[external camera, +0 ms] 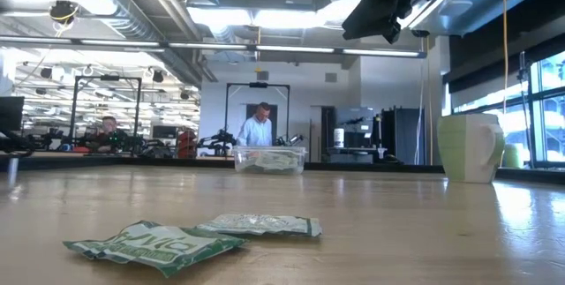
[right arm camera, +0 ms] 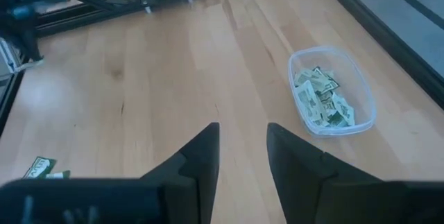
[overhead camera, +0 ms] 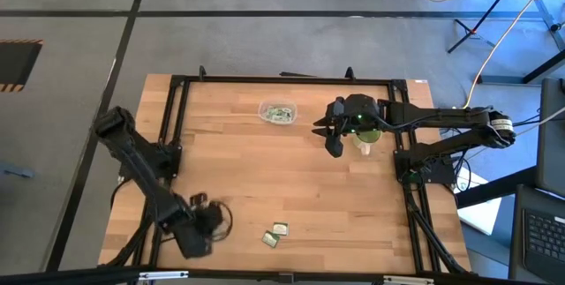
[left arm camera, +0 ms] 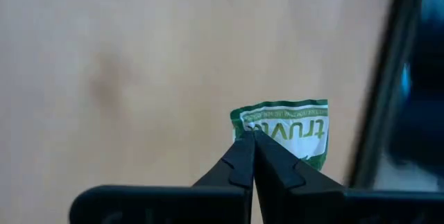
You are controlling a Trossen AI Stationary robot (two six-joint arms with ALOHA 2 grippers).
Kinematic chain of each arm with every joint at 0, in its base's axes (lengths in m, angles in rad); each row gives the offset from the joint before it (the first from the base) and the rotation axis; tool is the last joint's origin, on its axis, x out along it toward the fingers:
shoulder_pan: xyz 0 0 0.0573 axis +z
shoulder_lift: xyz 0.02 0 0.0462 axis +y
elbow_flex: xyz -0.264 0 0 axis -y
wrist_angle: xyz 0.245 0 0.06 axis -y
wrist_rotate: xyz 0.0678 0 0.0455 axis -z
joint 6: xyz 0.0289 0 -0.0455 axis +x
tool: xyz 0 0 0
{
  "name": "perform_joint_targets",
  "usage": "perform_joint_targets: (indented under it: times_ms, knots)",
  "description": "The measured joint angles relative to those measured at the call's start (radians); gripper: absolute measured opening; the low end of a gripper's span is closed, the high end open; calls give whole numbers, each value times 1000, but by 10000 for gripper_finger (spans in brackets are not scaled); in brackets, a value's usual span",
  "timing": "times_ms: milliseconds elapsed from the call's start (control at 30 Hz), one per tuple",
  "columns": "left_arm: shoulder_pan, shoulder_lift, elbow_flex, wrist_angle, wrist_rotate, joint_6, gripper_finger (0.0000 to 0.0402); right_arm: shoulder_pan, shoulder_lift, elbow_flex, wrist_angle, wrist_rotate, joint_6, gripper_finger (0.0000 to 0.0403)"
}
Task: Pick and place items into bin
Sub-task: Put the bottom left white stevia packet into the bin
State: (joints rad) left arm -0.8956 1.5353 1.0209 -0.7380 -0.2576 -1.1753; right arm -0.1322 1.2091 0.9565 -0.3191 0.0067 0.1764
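Left wrist view: packet lettering upside-down.

Green-and-white packets on a pale wood surface

The packet carries green lettering on white inside a green border; the bin is clear; the cup pale green; the left claw black.
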Motion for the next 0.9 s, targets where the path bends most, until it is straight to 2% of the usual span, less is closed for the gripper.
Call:
perform_joint_targets:
  times_ms: [100,167,267,433,533,667,800,900]
  knots:
    - [90,-65,0,-65,-152,44,2,0,0,0,0,0,-4,124]
    - [178,-108,0,-98,-205,117,2,0,0,0,0,0,-5,124]
    - [362,-154,0,-111,-198,280,2,0,0,0,0,0,-6,124]
    - [710,-182,0,-45,-182,673,2,0,0,0,0,0,-12,124]
    - [907,-174,0,62,-128,888,2,0,0,0,-10,0,-31,124]
    - [1112,-129,0,270,17,1079,2,0,0,0,-28,0,-31,124]
    - [1238,-45,0,419,137,1175,1,0,0,0,-44,0,-31,124]
    - [1295,29,0,484,164,1197,2,0,0,0,-53,0,-31,124]
